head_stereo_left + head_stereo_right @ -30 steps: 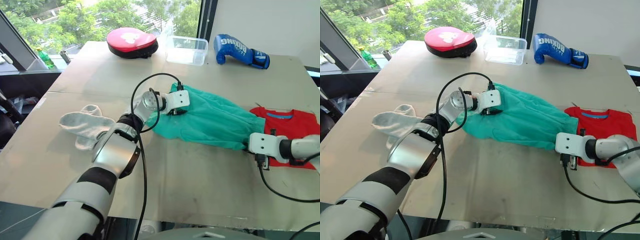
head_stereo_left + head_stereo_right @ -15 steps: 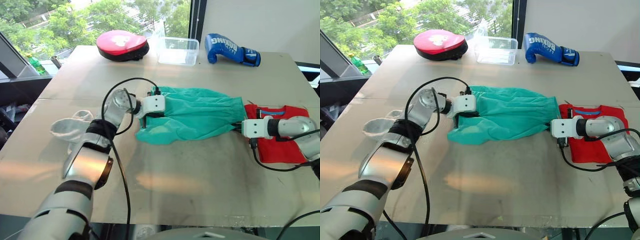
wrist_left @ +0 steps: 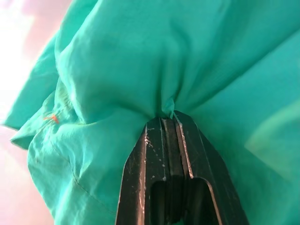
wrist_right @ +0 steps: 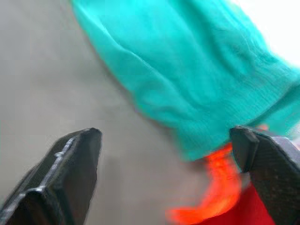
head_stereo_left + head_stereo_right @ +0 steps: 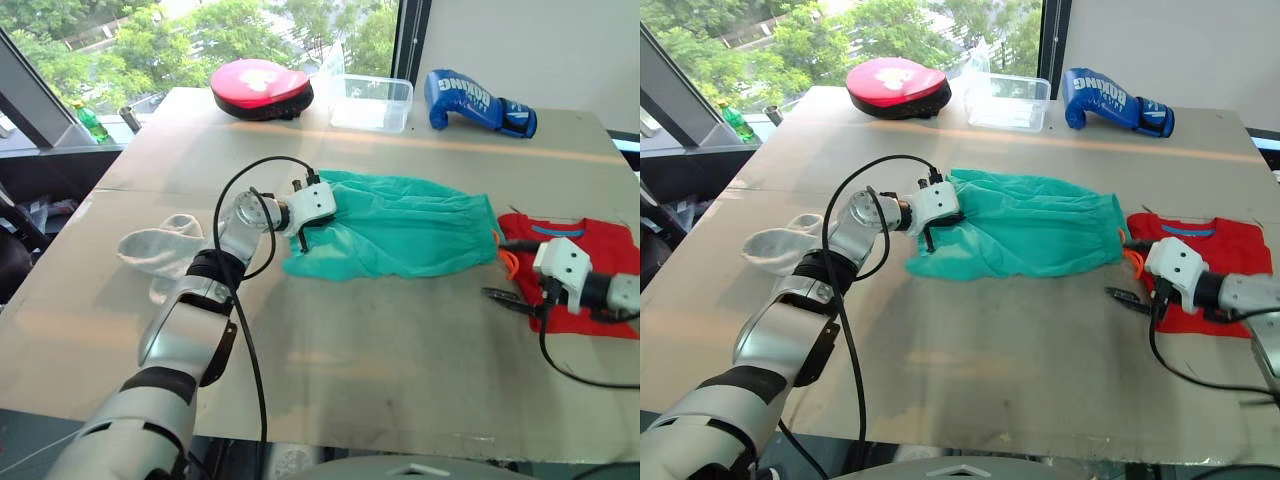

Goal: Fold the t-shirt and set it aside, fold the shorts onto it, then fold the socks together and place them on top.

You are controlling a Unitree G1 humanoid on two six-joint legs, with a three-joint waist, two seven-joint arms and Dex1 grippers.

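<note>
The teal shorts (image 5: 400, 235) lie spread across the middle of the table, waistband to the right with the orange drawstring (image 5: 508, 262) poking out. My left gripper (image 5: 305, 225) is shut on a pinch of fabric at their left end, as the left wrist view shows (image 3: 166, 117). The red t-shirt (image 5: 590, 250) lies flat at the right, just beyond the waistband. My right gripper (image 5: 505, 298) is open just above the t-shirt's left edge, a little short of the waistband, holding nothing (image 4: 166, 136). The grey socks (image 5: 165, 255) lie at the left, beside my left forearm.
Along the far edge stand a red round pad (image 5: 262, 85), a clear plastic box (image 5: 372, 100) and a blue boxing glove (image 5: 478, 100). A green bottle (image 5: 90, 118) stands off the table's far left corner. Bare tabletop (image 5: 380, 350) spreads in front of the shorts.
My right gripper has opened, let go of the waistband and drawn back toward the right. My left gripper has shut on the shorts' left end. The camera view has shifted.
</note>
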